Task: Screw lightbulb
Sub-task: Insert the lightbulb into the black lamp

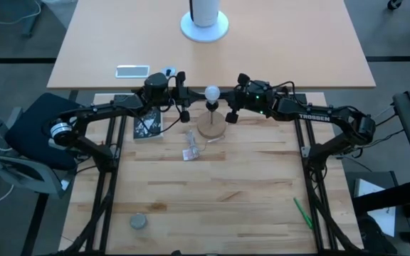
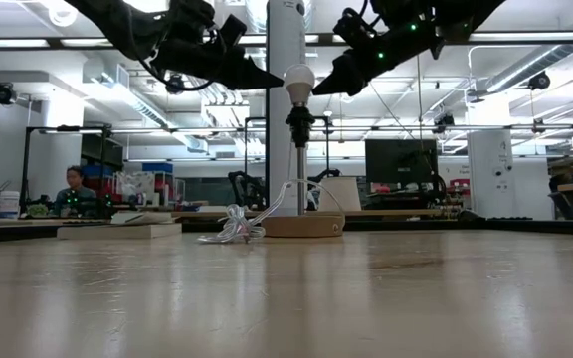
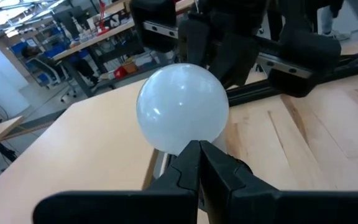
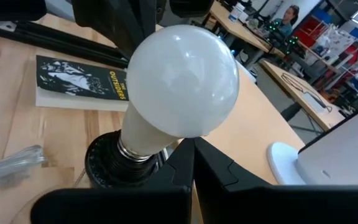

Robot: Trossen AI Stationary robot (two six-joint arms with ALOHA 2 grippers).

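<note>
The white frosted lightbulb (image 1: 211, 92) stands upright with its pale screw base (image 4: 131, 147) in the black socket (image 4: 107, 168). The socket sits on a thin stem on a round wooden disc (image 1: 211, 126). My left gripper (image 1: 197, 93) is shut, level at the globe's left side (image 2: 286, 84). My right gripper (image 1: 227, 97) is shut, just right of the globe, with its tips (image 2: 329, 90) a little apart from it in the low view. In each wrist view the shut fingertips (image 3: 199, 149) (image 4: 191, 146) show just under the globe. My left gripper's shut fingertips (image 2: 279, 84) reach the left side of the globe, coming level from the table's left. I cannot tell whether they touch it. The bulb stays upright in the socket.
A black book (image 1: 146, 126) lies left of the disc. A coiled clear cable (image 1: 191, 147) lies in front of it. A white phone (image 1: 132, 70) and a white round base (image 1: 205, 27) are on the far table. A grey disc (image 1: 139, 222) and a green pen (image 1: 302, 213) lie near the front.
</note>
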